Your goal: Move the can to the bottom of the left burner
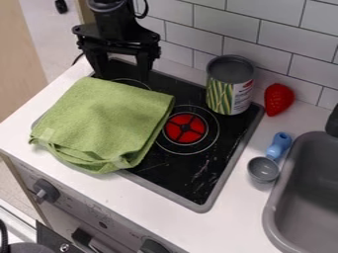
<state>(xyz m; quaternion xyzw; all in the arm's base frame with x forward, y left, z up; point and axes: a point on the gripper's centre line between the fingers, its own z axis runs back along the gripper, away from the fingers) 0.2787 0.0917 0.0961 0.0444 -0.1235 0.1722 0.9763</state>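
My gripper (pixel 121 74) hangs over the back left part of the stove, behind the green cloth, with its two fingers spread apart and nothing between them. The can (pixel 230 85) stands upright at the back right corner of the black stovetop (pixel 191 183), to the right of my gripper and apart from it. Its side has a picture of green and yellow beans. A red burner (pixel 186 128) with white rings around it lies in front of the can and to its left. The folded green cloth (pixel 105 121) covers the left part of the stovetop.
A red strawberry-like toy (pixel 278 99) lies right of the can by the tiled wall (pixel 264 57). A grey scoop with a blue handle (pixel 264 168) rests between the stove and the grey sink (pixel 269 217). Knobs line the stove's front.
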